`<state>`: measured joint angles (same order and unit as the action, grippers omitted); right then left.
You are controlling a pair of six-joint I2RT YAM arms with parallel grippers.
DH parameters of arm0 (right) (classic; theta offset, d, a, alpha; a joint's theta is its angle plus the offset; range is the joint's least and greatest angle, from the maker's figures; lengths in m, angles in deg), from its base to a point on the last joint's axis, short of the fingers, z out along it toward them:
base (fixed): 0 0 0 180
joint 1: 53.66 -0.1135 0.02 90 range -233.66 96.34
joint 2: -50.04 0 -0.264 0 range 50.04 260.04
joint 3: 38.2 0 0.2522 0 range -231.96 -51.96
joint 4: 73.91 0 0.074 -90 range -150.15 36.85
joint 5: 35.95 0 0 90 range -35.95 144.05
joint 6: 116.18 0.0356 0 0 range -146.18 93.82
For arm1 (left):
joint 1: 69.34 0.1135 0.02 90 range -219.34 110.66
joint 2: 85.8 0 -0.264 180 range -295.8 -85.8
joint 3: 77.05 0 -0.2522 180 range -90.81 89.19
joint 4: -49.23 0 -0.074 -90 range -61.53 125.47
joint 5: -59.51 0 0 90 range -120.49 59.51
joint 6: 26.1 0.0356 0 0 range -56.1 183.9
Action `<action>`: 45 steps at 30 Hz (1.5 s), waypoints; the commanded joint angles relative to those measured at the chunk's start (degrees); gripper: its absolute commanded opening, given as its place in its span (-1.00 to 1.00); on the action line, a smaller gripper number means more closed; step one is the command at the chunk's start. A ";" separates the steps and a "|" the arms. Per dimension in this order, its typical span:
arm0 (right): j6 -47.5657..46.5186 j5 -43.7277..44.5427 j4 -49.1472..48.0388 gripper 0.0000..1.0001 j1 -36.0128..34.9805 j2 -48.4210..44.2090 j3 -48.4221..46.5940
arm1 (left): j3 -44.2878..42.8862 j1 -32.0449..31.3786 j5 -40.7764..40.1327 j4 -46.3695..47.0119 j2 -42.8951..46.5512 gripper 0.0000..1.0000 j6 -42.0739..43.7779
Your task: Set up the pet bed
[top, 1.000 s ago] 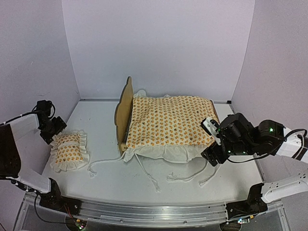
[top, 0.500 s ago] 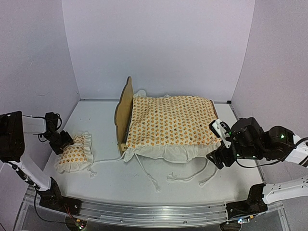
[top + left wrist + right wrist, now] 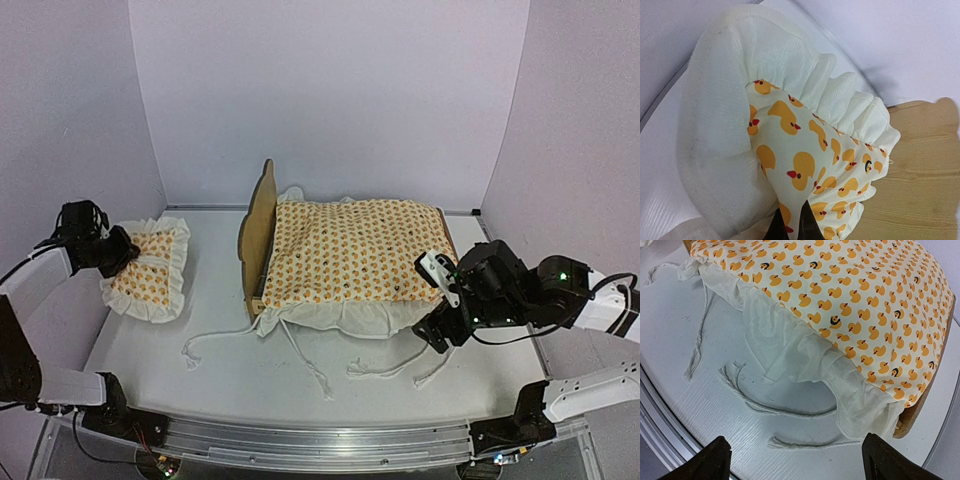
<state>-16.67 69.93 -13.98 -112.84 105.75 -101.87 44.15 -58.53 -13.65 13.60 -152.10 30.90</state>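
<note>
The pet bed [image 3: 262, 225] is sitting near the middle of the table [image 3: 210, 385], with its headboard [image 3: 266, 190] at the 9 o'clock end. The duck-print mattress cover [image 3: 350, 250] is already lying over it. The cover's ties [image 3: 300, 355] are trailing loose on the table on the 6 o'clock side, so I would say they are not yet fastened.

Over at 9 o'clock, well apart from the bed, the left claw [image 3: 122, 252] is pinching the duck-print middle of the small matching pillow [image 3: 148, 272], fingers pressed together on the cloth and holding it at a tilt. The right claw [image 3: 437, 300] is hanging spread wide, gripping nothing, near the bed's 4 o'clock corner.

As I judge it, the cover is on, and the pillow is waiting to go to the headboard end.
</note>
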 commanded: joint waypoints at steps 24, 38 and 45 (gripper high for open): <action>6.63 -48.68 -23.69 0.96 12.29 19.09 -28.08 | -41.10 -50.89 45.76 83.66 -26.87 -1.00 -30.65; 16.49 -64.49 -48.36 0.97 16.74 22.13 -24.61 | -45.44 -54.74 53.07 112.08 -34.25 -1.00 -53.91; 10.41 -71.37 -54.49 0.95 15.37 23.31 -25.94 | -47.03 -54.75 48.94 112.74 -38.26 -1.00 -57.35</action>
<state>-1.45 2.98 -61.89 -96.49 128.83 -125.43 0.35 -113.54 38.16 123.06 -187.94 -22.32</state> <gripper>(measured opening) 0.974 0.026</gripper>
